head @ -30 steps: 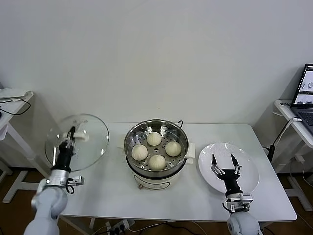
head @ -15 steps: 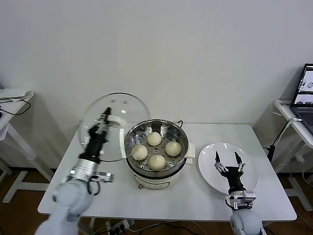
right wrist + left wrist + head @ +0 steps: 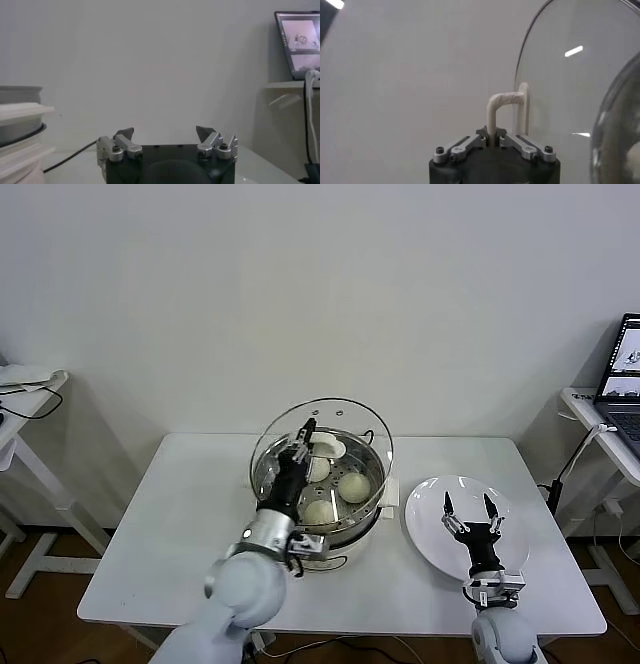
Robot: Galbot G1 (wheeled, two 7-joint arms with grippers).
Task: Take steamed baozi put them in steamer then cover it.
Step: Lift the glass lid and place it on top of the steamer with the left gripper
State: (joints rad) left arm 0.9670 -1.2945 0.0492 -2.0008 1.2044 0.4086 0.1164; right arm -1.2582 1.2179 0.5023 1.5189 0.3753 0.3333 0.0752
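The steel steamer [image 3: 366,506] stands at the table's middle on its cream-white base. Three cream-white baozi [image 3: 353,486] show on its perforated tray through the glass; a fourth cannot be made out behind the arm. My left gripper [image 3: 303,434] is shut on the cream-white handle [image 3: 501,102] of the clear glass cover [image 3: 350,419]. It holds the cover tilted, close above the steamer's rim. In the left wrist view the cover's glass [image 3: 575,75] stands on edge. My right gripper [image 3: 467,506] is open and empty above the white plate [image 3: 515,539].
The white plate lies right of the steamer and has nothing on it. A black cord [image 3: 369,435] runs behind the steamer. A side table with a laptop [image 3: 625,379] stands at the far right. Another small table [image 3: 25,389] stands at the far left.
My left gripper has carried the cover from the table's left side rightward to over the steamer. The right gripper has stayed above the plate.
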